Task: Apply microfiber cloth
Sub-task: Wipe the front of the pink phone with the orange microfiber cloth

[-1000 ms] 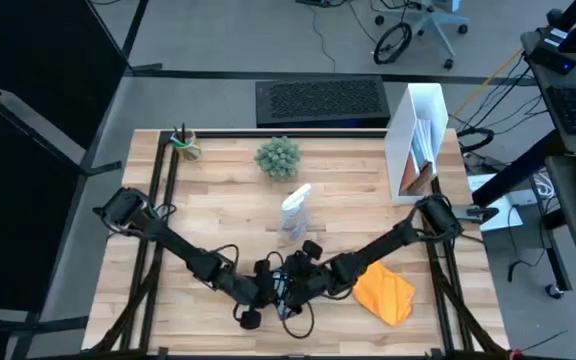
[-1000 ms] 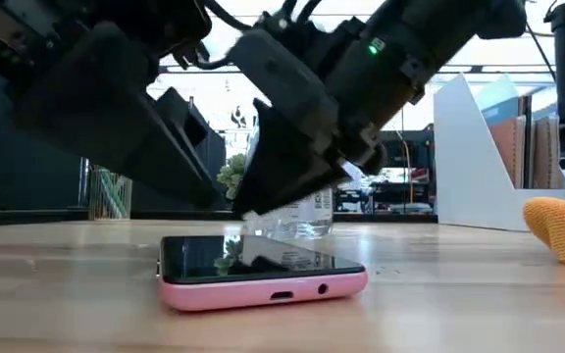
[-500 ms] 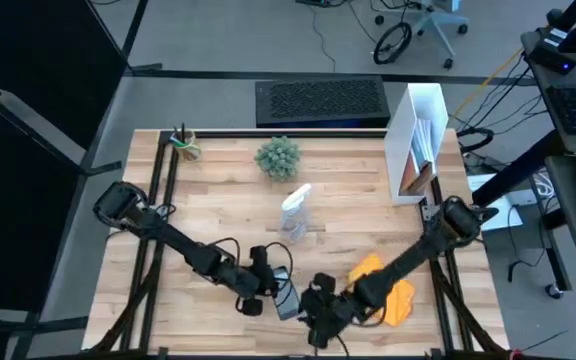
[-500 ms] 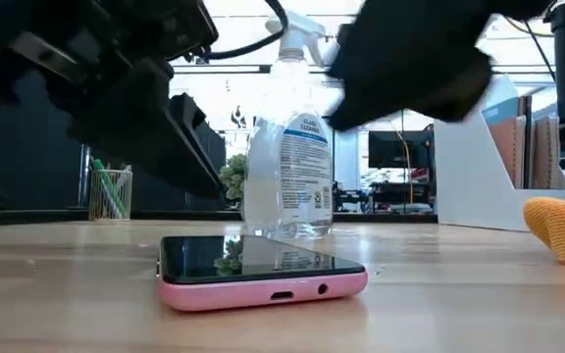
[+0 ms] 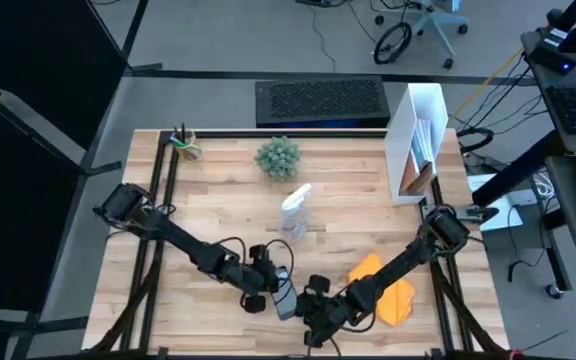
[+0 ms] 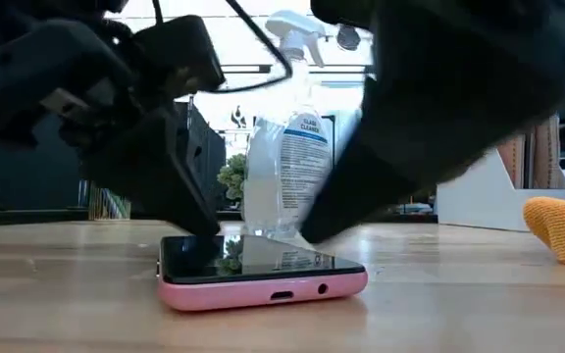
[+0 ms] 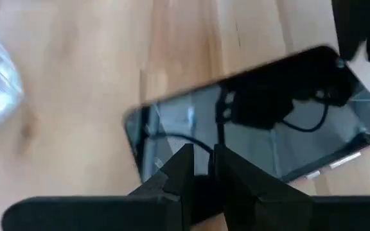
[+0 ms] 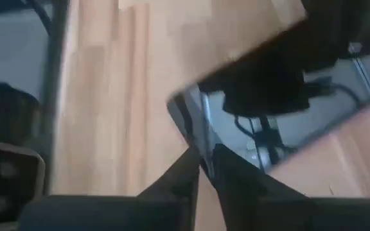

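The orange-yellow microfiber cloth (image 5: 386,297) lies crumpled on the table at the near right, partly under my right forearm; no gripper touches it. It also shows at the right of the low view (image 6: 564,227). A black smartphone (image 6: 263,270) in a pink case lies flat, screen up, near the front edge (image 5: 286,297). My left gripper (image 5: 270,283) is shut, its tips down on the phone's left end. My right gripper (image 5: 310,303) is shut and stands at the phone's right side. My left gripper sets its shut fingertips (image 7: 186,168) on the phone's screen near one short end (image 7: 166,138), slanting down from the table's left. The phone lies flat on the table. My right gripper has its shut tips beside the phone's edge near a corner (image 8: 186,114); whether it touches, I cannot tell.
A clear spray bottle (image 5: 295,212) stands just behind the phone. Farther back are a small green plant (image 5: 278,157), a pen cup (image 5: 184,143) at the far left and a white file holder (image 5: 420,140) at the far right.
My right gripper has left its place over the phone beside the bottle, risen, swung toward the table's near edge and come down again at the phone's right side. My left gripper has come down onto the phone's left end. The phone and the cloth have stayed put.
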